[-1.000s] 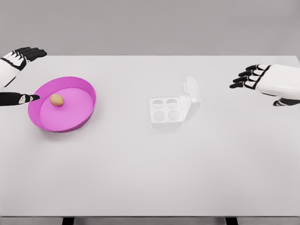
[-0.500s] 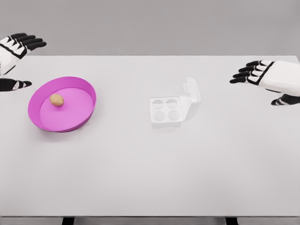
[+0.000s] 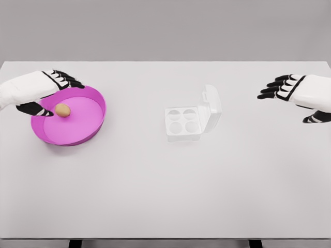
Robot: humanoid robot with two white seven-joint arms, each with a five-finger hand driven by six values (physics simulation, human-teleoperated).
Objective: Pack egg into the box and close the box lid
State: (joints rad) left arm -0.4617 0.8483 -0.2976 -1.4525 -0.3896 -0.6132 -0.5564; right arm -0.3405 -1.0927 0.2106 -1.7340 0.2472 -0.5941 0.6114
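A small brown egg [image 3: 62, 109] lies in a magenta bowl [image 3: 83, 128] on the left of the white table. My left hand [image 3: 49, 93] hovers over the bowl's left rim, fingers spread, thumb tip just left of the egg and fingers above it; it holds nothing. A white egg box [image 3: 183, 122] with four empty cups sits mid-table, its lid [image 3: 211, 107] standing open on the right side. My right hand [image 3: 292, 92] floats open at the far right, well away from the box.
The table [image 3: 165, 196] stretches wide in front of the bowl and box, its front edge near the bottom of the view. Nothing else stands on it.
My left hand has swung in from the far left edge and come down over the bowl, closing around the egg's position. My right hand has drifted slightly right and down.
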